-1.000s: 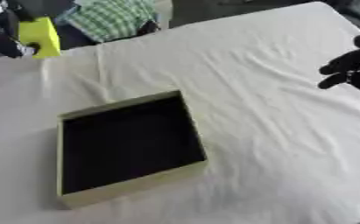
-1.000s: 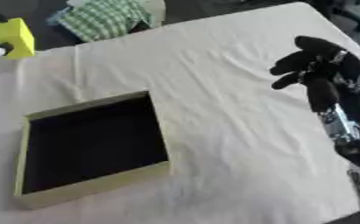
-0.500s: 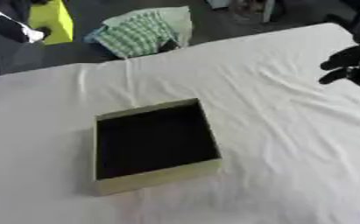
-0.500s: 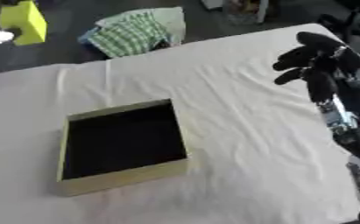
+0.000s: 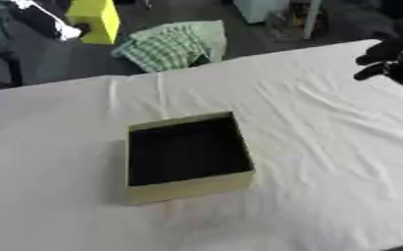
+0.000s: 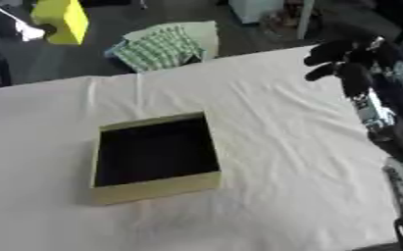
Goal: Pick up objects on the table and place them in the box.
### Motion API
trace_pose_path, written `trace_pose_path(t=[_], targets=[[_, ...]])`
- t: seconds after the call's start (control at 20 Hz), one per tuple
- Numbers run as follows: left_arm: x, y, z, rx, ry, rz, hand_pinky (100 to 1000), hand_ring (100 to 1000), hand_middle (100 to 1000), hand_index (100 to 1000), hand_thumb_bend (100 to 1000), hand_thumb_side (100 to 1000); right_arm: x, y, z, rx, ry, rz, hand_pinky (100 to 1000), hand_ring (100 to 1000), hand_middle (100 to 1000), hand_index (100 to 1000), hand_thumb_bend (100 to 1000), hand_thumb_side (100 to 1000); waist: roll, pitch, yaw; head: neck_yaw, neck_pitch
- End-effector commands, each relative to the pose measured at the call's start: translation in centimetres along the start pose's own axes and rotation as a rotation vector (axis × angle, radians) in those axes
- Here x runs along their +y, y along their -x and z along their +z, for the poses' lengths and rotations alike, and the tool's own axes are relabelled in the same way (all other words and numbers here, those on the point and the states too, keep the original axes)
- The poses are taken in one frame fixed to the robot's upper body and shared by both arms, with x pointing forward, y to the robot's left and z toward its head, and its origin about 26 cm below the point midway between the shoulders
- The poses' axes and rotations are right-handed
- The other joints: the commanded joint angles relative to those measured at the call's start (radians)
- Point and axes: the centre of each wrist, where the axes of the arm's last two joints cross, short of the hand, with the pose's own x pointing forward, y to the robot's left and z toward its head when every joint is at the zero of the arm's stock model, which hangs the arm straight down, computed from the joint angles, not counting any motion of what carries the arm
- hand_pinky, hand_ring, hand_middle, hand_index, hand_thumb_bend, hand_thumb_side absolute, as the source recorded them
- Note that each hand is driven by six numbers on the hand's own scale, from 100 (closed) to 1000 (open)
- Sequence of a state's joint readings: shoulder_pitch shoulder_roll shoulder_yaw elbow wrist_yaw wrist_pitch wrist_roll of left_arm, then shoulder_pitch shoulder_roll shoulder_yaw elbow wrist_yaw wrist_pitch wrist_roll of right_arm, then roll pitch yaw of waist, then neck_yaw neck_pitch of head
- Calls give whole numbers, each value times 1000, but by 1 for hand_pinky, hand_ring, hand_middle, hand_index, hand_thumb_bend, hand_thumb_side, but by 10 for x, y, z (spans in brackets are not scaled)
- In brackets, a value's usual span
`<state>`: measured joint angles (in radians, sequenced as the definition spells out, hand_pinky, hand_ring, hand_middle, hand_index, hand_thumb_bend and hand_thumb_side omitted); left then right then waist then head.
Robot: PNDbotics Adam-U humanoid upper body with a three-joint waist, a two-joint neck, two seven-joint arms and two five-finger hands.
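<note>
Box (image 5: 187, 154) sits mid-table on white cloth (image 5: 324, 147), open, looks empty. Right hand (image 6: 346, 61) hangs over far right edge, fingers curled, holding nothing afaict. No objects visible on table; checked cloth (image 5: 174, 46) lies beyond far edge. Risk: reaching w/o target, snagging cloth wrinkles, shifting box. No readable labels.

The box (image 5: 187, 157) is a shallow, rectangular, open-topped tray with pale olive-tan walls and a black interior; it sits flat on the white cloth near the middle of the table, slightly skewed so its near wall faces the lower right; nothing can be seen inside it; no loose objects show on the cloth around it.
</note>
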<state>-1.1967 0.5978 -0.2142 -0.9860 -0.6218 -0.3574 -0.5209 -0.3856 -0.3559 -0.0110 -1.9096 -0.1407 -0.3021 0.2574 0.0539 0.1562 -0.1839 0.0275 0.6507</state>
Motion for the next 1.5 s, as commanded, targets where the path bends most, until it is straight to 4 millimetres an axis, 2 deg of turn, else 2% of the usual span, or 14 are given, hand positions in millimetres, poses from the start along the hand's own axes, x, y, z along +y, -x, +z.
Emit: trace_pose_path(t=[0.05, 0.3, 0.55, 0.75, 0.95, 1.0, 1.05, 1.3, 1.5], targets=[[4, -22, -9, -99, 37, -46, 702, 461, 459, 645, 361, 124, -4, -3, -2, -9, -4, 5, 624, 721, 691, 905, 100, 608, -8, -25, 2, -4, 15], [-18, -50, -25, -222, 134, -68, 705, 470, 463, 651, 369, 139, -3, -2, -3, -11, 0, -3, 625, 721, 698, 905, 100, 610, -12, -34, 2, -5, 26], [-46, -70, -38, -306, 213, -43, 713, 471, 467, 651, 355, 156, -1, -3, -6, -18, -1, -11, 625, 721, 698, 906, 100, 611, -15, -32, -6, -7, 34], [-70, -78, -43, -345, 281, -15, 719, 476, 475, 655, 351, 178, -1, -2, -6, -19, 0, -12, 624, 720, 697, 906, 100, 613, -17, -27, -7, -9, 40], [-86, -84, -46, -366, 325, 7, 725, 481, 481, 659, 350, 193, 0, -2, -7, -19, 0, -14, 623, 720, 697, 906, 100, 615, -17, -22, -6, -14, 43], [-90, -85, -47, -372, 336, 12, 728, 485, 485, 662, 392, 183, 0, -2, -7, -20, 0, -14, 623, 720, 697, 906, 100, 613, -17, -21, -6, -15, 43], [-94, -86, -47, -379, 348, 16, 730, 489, 489, 665, 351, 204, 0, -2, -7, -20, 0, -14, 623, 720, 697, 906, 100, 615, -17, -19, -6, -16, 43], [-109, -92, -48, -400, 395, 18, 737, 512, 512, 684, 371, 221, 0, -2, -7, -19, 2, -14, 622, 719, 696, 906, 100, 617, -19, -14, -4, -18, 43], [-117, -94, -47, -404, 398, 11, 767, 599, 612, 749, 424, 246, 1, -2, -7, -18, 2, -15, 622, 719, 696, 907, 100, 619, -19, -12, -1, -19, 43]])
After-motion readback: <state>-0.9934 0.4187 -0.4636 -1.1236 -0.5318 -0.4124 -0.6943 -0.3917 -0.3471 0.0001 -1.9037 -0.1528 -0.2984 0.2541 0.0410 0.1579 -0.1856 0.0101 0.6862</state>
